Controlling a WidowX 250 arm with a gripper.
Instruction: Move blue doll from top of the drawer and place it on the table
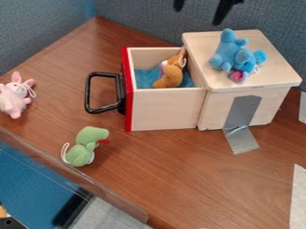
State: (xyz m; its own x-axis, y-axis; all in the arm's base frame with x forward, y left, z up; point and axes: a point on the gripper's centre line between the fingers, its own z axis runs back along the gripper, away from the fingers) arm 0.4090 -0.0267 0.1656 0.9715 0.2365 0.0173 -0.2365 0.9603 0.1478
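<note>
Near the back edge of the counter (173,174) stands the drawer box (164,109). Claw (199,16) tips hang apart, high in view. Atop the box lies the blue doll (226,53), best pinched round its body, lifted clear, lowered inside the front edge.

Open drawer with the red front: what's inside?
An orange-brown doll lies in the drawer, on blue material, perhaps cloth. What is under the doll and the blue material is covered, and the wooden box hides any part of the drawer within it.

No readable text, labels or numbers, as far as one can tell
</note>
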